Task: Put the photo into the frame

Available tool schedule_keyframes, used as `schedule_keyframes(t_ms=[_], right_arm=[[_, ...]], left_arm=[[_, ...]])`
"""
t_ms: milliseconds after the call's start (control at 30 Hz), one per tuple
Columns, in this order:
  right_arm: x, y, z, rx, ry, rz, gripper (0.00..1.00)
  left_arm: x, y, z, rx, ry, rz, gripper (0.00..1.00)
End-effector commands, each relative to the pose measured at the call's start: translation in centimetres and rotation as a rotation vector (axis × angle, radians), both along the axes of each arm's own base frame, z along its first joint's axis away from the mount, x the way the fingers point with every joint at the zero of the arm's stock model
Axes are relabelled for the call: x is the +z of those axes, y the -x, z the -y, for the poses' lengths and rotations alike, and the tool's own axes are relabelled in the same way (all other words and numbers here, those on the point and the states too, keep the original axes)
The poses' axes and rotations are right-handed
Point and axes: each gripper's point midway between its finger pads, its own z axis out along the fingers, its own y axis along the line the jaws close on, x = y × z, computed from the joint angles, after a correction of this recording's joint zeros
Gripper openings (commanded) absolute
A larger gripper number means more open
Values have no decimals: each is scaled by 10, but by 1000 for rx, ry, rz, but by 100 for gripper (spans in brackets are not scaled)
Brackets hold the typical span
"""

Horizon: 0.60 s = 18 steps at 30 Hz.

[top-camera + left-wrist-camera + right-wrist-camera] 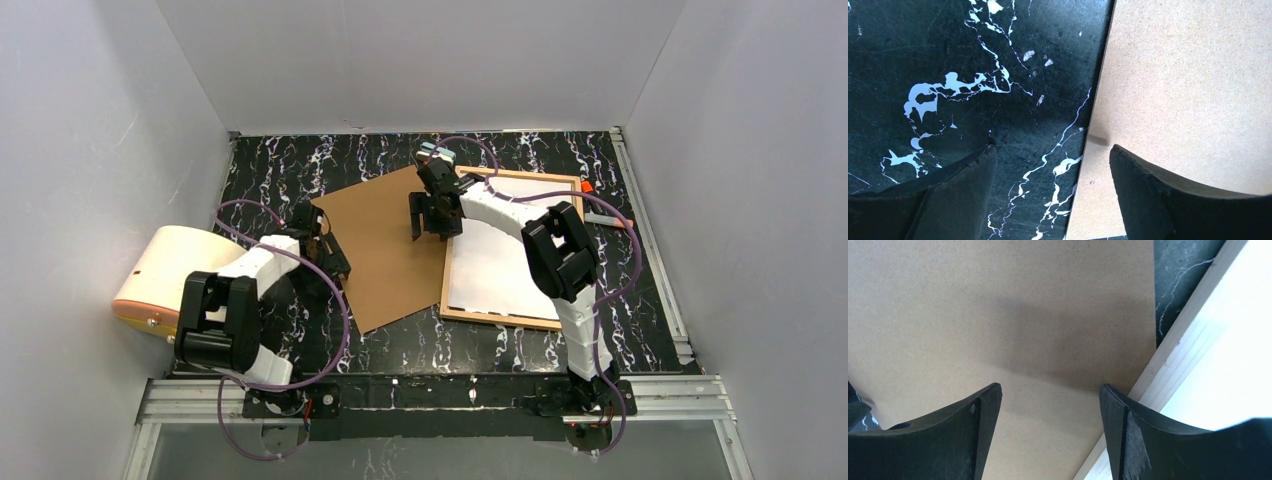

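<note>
The frame (462, 316), a thin light-wood border, lies flat at the right of the table. A plain white surface (505, 255) fills it, and no colour print shows in any view. The brown backing board (385, 250) lies to its left, overlapping the frame's left side. My right gripper (431, 230) is open and empty, low over the board's right edge by the frame. In the right wrist view the gripper (1050, 390) is above the board (998, 315), with the frame's border (1168, 360) to its right. My left gripper (338, 262) is open, straddling the board's left edge (1088, 150).
A cream cylinder-shaped object (165, 280) rests at the left wall. A small orange item (586, 186) and a grey pen-like item (605, 218) lie beyond the frame's right side. White walls enclose the black marbled table (290, 170).
</note>
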Motion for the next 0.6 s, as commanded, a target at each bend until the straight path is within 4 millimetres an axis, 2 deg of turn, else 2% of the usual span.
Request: schedule_keyframes(t_ms=[0,67,167,267,367,500,567], right_arm=[[16,-9,-14,60,-66,34,80],[27,-21,-21,70,-86,94,80],[33,-46,-26,64,-67,183,80],[26,-70,-23,48,-1,252,80],[13,-90,-16,30,91,299,81],[-4,-105,-1,0,203,327,83],[-8,-107,6,-18,239,331,83]], left_arm=[[-30,23,17,9,103,-84,81],[-34,27,11,15,68,-105,78],[-42,38,-5,29,-19,-167,71],[-51,47,-14,39,-75,-222,63],[-55,50,-18,46,-96,-253,60],[-56,49,-20,46,-114,-269,59],[-55,47,-20,44,-116,-264,59]])
